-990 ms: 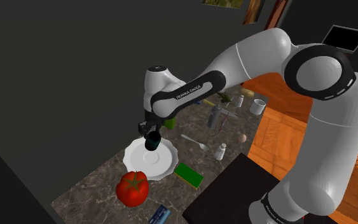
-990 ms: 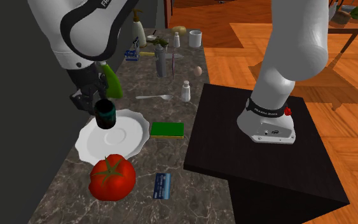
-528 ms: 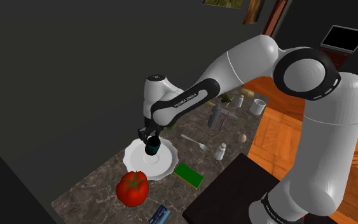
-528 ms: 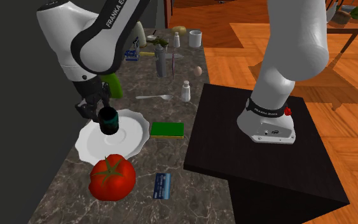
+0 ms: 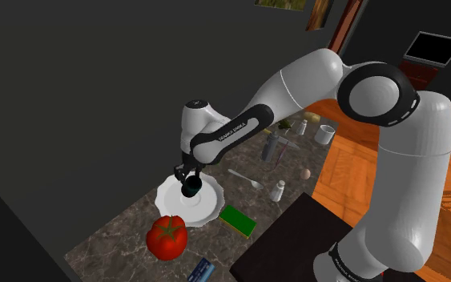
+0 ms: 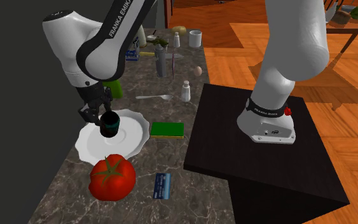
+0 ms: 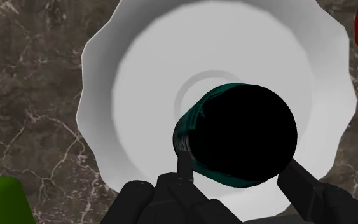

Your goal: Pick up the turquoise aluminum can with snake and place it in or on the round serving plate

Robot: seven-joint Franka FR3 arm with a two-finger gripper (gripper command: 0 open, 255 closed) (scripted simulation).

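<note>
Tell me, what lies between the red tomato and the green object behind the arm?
The white plate lies there, with the teal can clasped by the tool over it, as the second exterior view shows.

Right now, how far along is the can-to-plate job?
Done: the dark teal can is picked up and clasped by the end effector. In hand: the can hangs low over the middle of the white plate; I cannot tell whether its base touches the plate. Left: set it down, open the fingers and withdraw.
</note>
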